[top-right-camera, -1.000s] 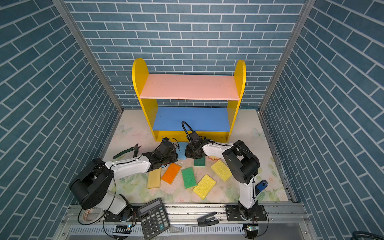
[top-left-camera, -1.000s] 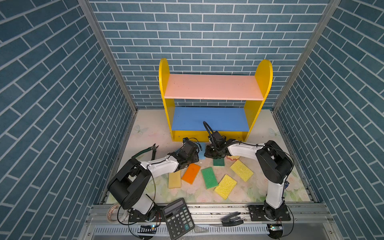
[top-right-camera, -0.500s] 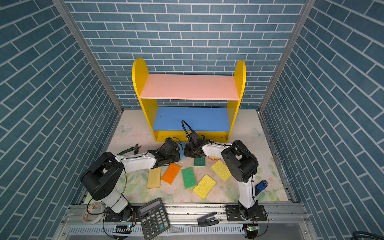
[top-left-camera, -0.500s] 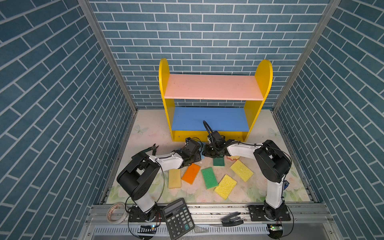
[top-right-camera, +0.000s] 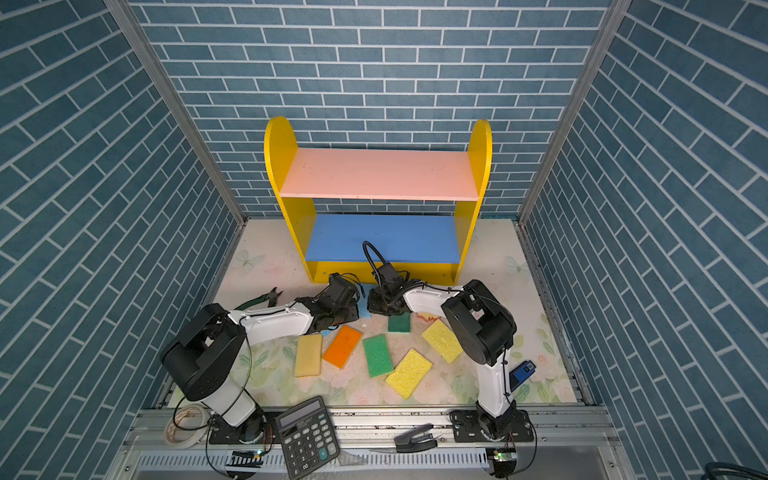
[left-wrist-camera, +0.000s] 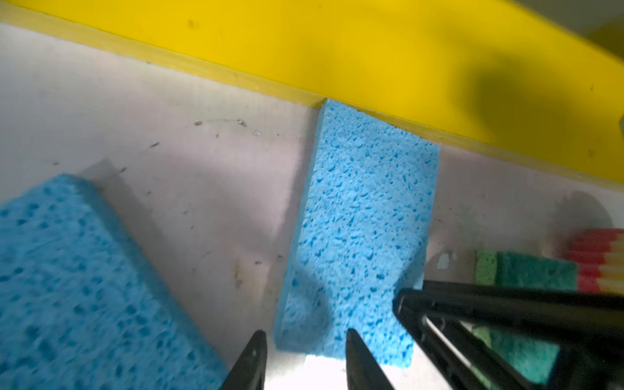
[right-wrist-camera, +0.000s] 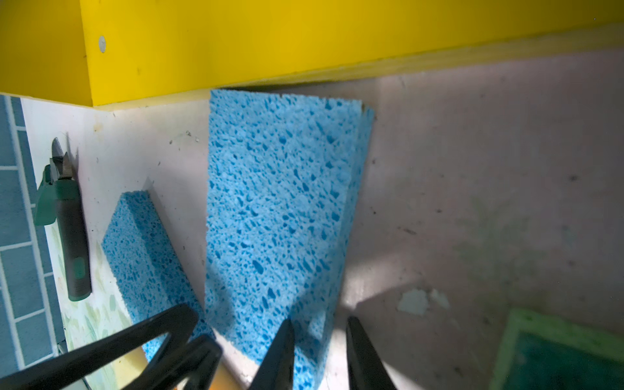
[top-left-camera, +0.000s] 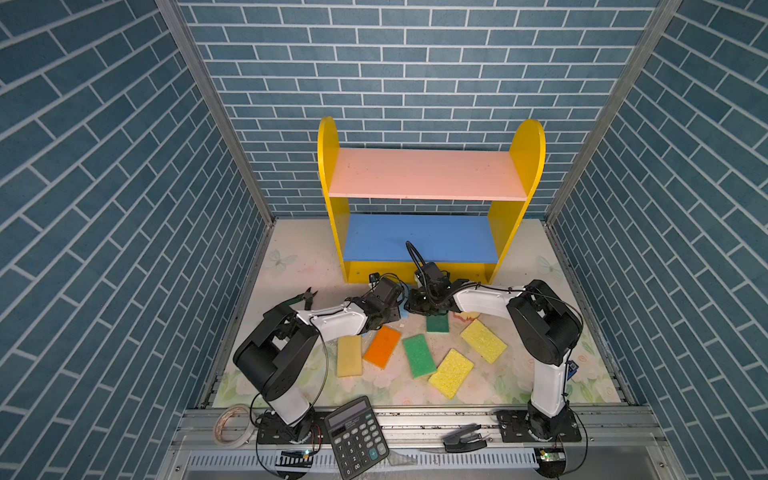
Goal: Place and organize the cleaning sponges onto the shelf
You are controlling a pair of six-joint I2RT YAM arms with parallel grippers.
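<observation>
- Left gripper [left-wrist-camera: 305, 332]: jaws apart, low before the shelf [top-left-camera: 469, 270], above the blue sponge [left-wrist-camera: 364, 219].
- Blue sponge: flat, far end touching the shelf's base (nothing shelved yet).
- Right gripper [right-wrist-camera: 319, 320]: jaws apart astride its corner; advise one arm pinches, other retreats.

Top views: bright and sharp; the brick walls [top-left-camera: 124, 208] bend near the edges.
Shadow: a dark blob on the shelf [left-wrist-camera: 506, 101].
Blur: the light blue sponge [left-wrist-camera: 67, 287] closest to the left wrist camera is fuzzy.
Glare: white shine on the tabletop [left-wrist-camera: 320, 369].
</observation>
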